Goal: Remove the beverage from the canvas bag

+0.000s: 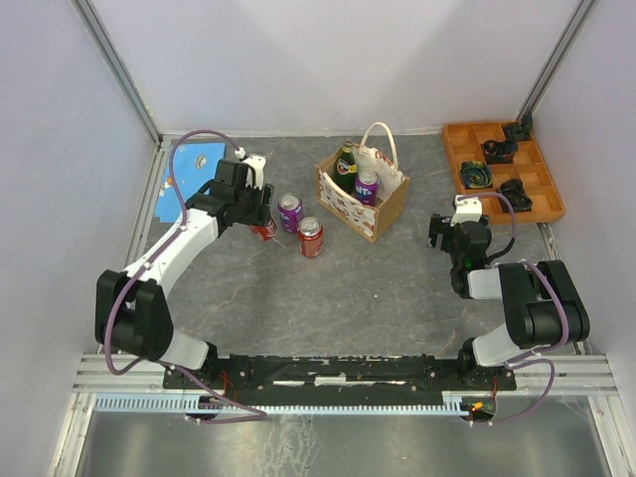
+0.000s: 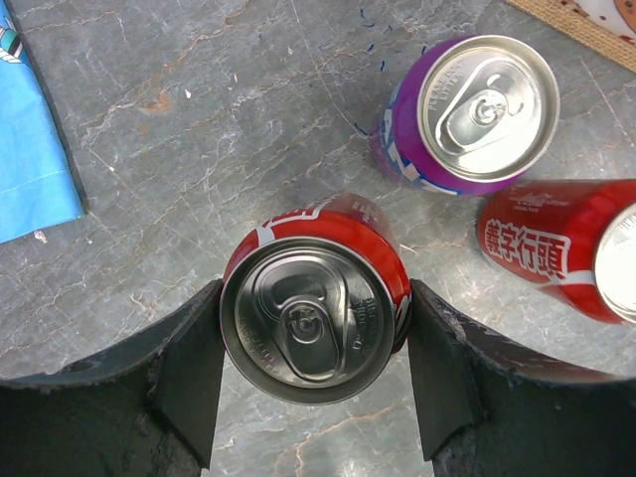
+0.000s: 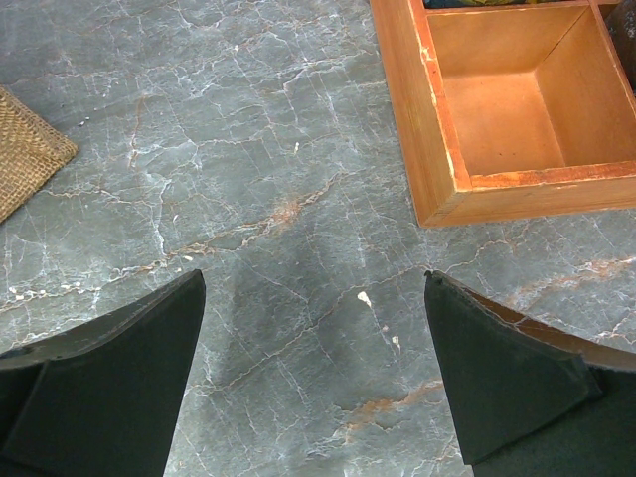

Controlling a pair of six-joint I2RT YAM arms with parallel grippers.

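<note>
The tan canvas bag [image 1: 376, 211] with white handles stands at the back middle; its corner shows in the left wrist view [image 2: 586, 15]. Inside it are a green bottle [image 1: 345, 164] and a purple can [image 1: 367, 185]. My left gripper [image 1: 260, 224] is left of the bag and shut on an upright red can [image 2: 313, 328], its fingers [image 2: 189, 368] against both sides of the can, well above the table. Another purple can [image 1: 289, 212] [image 2: 467, 114] and another red can [image 1: 311, 237] [image 2: 561, 248] stand beside it. My right gripper [image 1: 442, 234] [image 3: 313, 328] is open and empty over bare table, right of the bag.
An orange compartment tray [image 1: 452, 144] [image 3: 437, 149] with several dark items sits at the back right, close to my right gripper. A blue sheet [image 1: 189, 169] [image 2: 30, 149] lies at the back left. Walls enclose the table on three sides.
</note>
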